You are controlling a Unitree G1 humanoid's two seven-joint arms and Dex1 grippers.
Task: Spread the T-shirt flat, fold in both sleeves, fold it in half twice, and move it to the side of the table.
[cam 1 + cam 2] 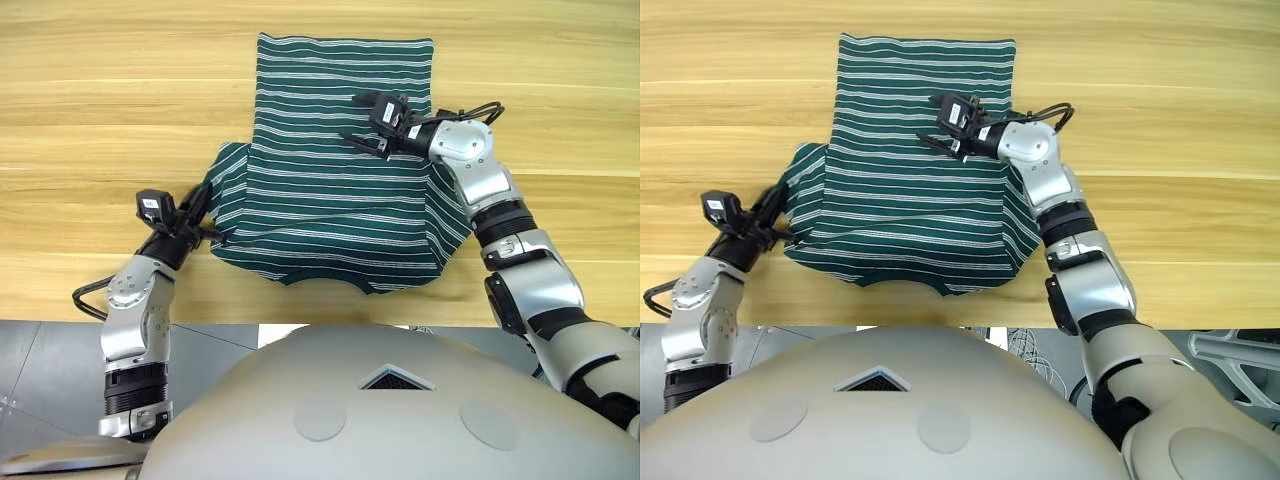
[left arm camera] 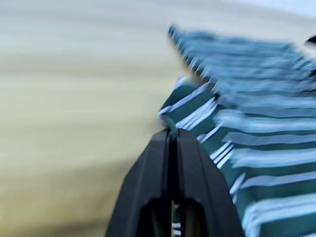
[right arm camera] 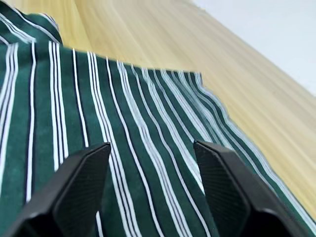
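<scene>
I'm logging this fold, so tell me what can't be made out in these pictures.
Left wrist view: blur hides how much T-shirt the left gripper pinches.
Head views: right arm covers part of the T-shirt's right side.
Right wrist view: unclear whether the right gripper touches cloth.

- The T-shirt point(image 1: 330, 190), in the middle of the frame, is soft cloth, dark green with thin white stripes, matt and lightly creased.
- The desk point(image 1: 100, 100) is pale wood with long grain lines, smooth, with a faint satin sheen.
- The left end effector point(image 2: 173, 136) is smooth, matt black plastic.
- The right end effector point(image 3: 152, 145) is black plastic too; its fingers point(image 3: 79, 182) have finely textured inner faces.
- The floor point(image 1: 40, 360), at the lower left, is smooth grey tile.
</scene>
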